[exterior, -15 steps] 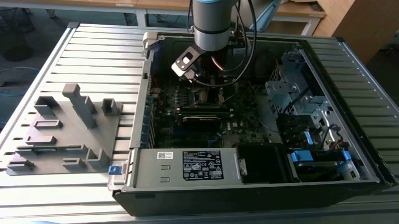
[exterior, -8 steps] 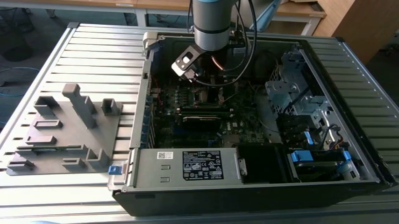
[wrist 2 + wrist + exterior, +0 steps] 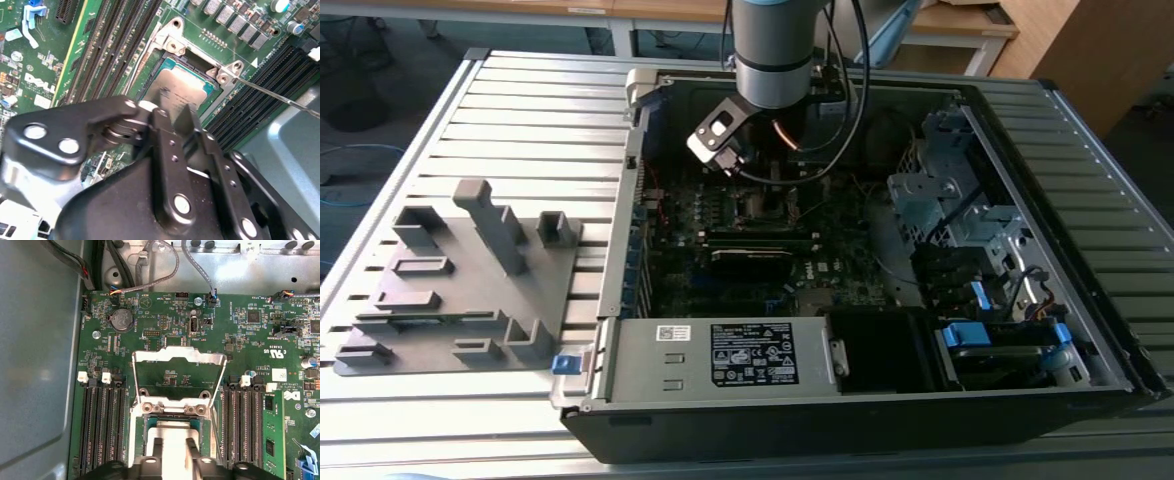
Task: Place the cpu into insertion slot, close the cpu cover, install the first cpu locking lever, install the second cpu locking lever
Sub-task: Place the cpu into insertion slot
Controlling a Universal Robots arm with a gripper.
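The cpu (image 3: 192, 82), a flat silver-grey chip, lies in the insertion slot (image 3: 172, 45) on the green motherboard. It looks level inside the silvery frame. The cpu cover (image 3: 215, 359) stands swung up and open behind the slot, its square window showing the board through it. My gripper (image 3: 174, 445) hangs directly over the cpu (image 3: 173, 432), and its black body hides the chip's near edge in both wrist views. In the exterior view the gripper (image 3: 767, 180) sits low inside the open computer case, just above the slot (image 3: 767, 207). A thin metal lever rod (image 3: 270, 92) runs out from one corner of the slot.
Long black memory slots (image 3: 102, 425) flank the slot on both sides. The case walls, a drive cage (image 3: 947, 190) and a labelled power supply (image 3: 754, 355) ring the board. Loose cables (image 3: 165, 260) hang behind. A grey parts fixture (image 3: 454, 270) lies outside the case on the exterior view's left.
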